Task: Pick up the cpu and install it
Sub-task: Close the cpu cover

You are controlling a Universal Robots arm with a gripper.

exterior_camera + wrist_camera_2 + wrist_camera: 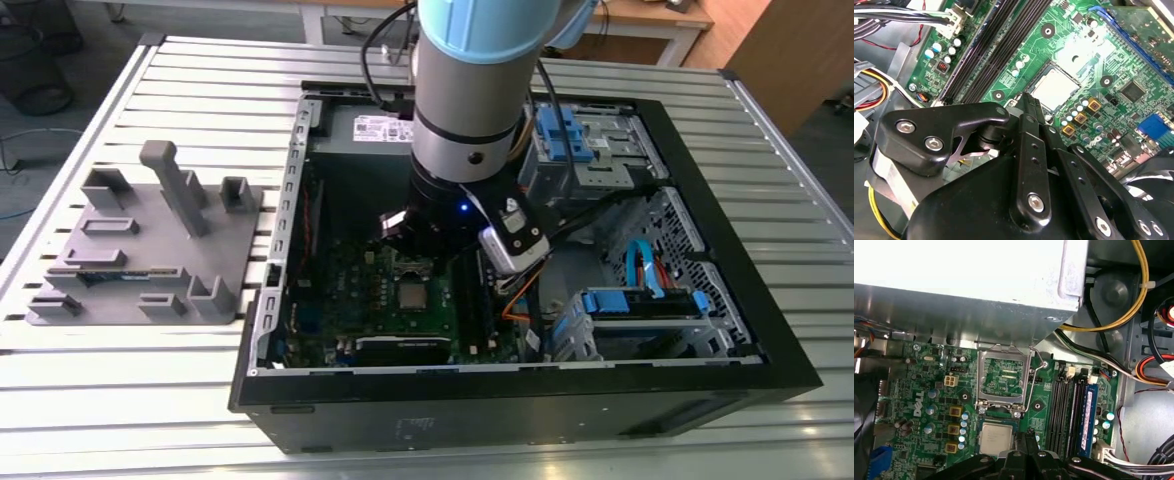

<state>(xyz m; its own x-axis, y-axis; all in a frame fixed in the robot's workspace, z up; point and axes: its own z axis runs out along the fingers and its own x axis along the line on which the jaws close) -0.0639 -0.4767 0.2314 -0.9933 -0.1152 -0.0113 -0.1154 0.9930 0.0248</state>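
The cpu (998,438) is a small silvery square lying flat in its socket on the green motherboard (914,390), with the socket's metal load plate (1003,371) flipped open beside it. It also appears as cpu (1054,89) and cpu (411,295). My gripper (1027,440) hovers just over the board at the cpu's edge, its black fingers (1029,117) pressed together with nothing between them. In the exterior view the arm (467,110) reaches straight down into the open computer case (534,400).
The grey power supply (964,275) overhangs the board close to the socket. Memory slots (1066,410) and a blue stick (1089,415) run beside the gripper, with cable bundles (1114,325) past them. A grey fixture tray (147,250) sits at the exterior view's left.
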